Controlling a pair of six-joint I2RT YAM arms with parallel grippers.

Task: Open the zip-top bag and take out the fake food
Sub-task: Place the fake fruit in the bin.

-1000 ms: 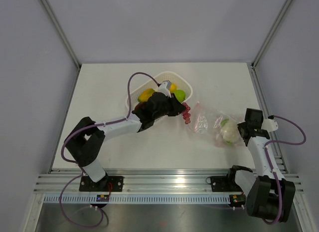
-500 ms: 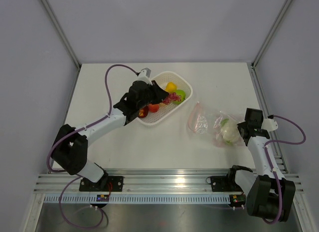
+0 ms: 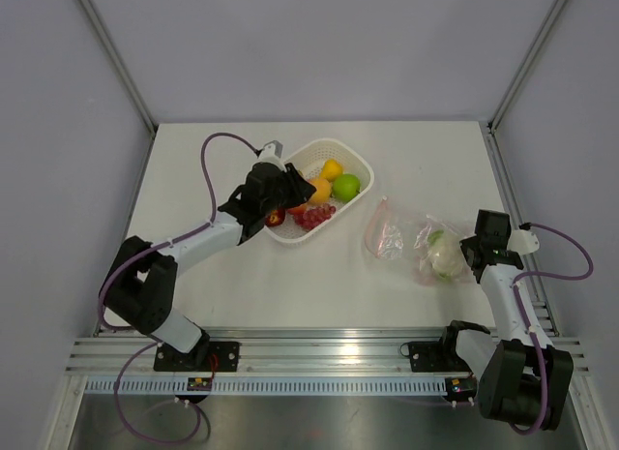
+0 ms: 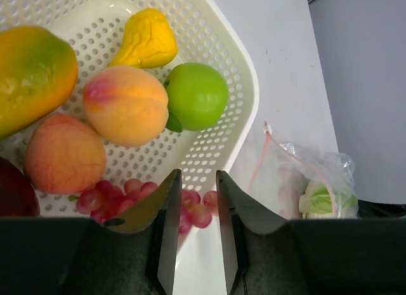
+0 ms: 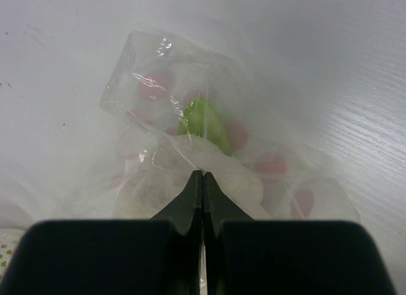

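Quick tally, going by the top view for clock positions. One white basket [image 4: 244,73], and I count seven fake food pieces in it:
- one yellow pear-looking thing [image 4: 147,40] at 1 o'clock
- one green apple [image 4: 196,96] at 3 o'clock
- two peaches: first peach [image 4: 125,104] and second peach [image 4: 65,153]
- one mango [image 4: 32,73]
- one bunch of red grapes [image 4: 108,198] at 6 o'clock
- one dark red piece [image 4: 13,193] at 8 o'clock, mostly cut off

One zip-top bag [image 3: 406,239] sits on the surface [image 3: 309,285] at 4 o'clock from the basket, with one leafy piece [image 3: 443,256] visible inside. Two arms, so one left end effector [image 4: 195,181] and one right end effector [image 5: 202,177].
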